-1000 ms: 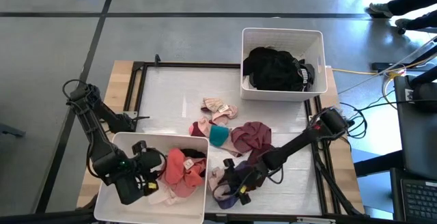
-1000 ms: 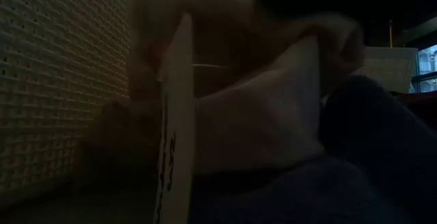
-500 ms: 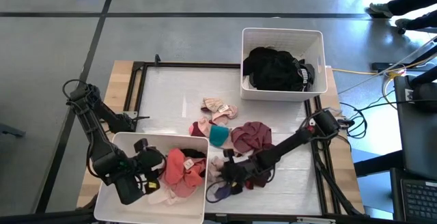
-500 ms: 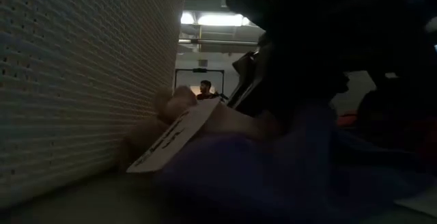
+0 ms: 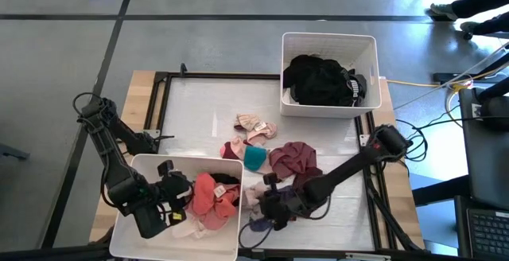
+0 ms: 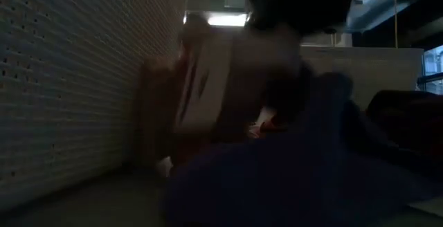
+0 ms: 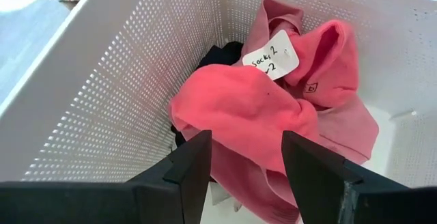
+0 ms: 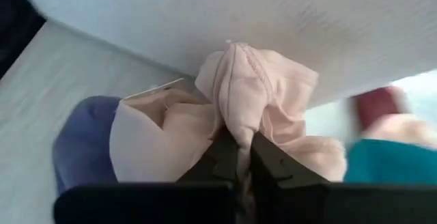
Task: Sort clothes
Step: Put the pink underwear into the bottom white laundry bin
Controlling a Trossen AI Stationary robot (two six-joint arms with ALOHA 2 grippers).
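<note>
The right gripper (image 8: 237, 157) sits low in the high view, just right of the near bin (image 5: 231, 165), with its fingers pinched tight on a fold of a pale pink garment (image 8: 256, 98). That garment hangs from the fingers beside the bin's outer wall, partly over a purple piece (image 8: 82, 142) and close to a teal one (image 8: 389, 166). Thin, limp and light, it will likely drape and stretch when lifted higher, so a bunched ridge near its middle, where the fingers grip, seems the soundest hold (an edge would probably trail and drag its neighbours). The left gripper (image 7: 246, 159) hovers inside the near bin at the lower left of the high view, fingers part open and empty, above a coral-pink garment (image 7: 252, 108) whose white tag (image 7: 271, 55) reads "socks, 2" over what may be a further "2", though its lower line is partly hidden. More loose clothes (image 5: 274, 153) lie at the centre of the table (image 5: 199, 102), and dark garments (image 5: 322, 79) fill the far bin (image 5: 374, 50) at the upper right. The low view is too dark to add anything.
</note>
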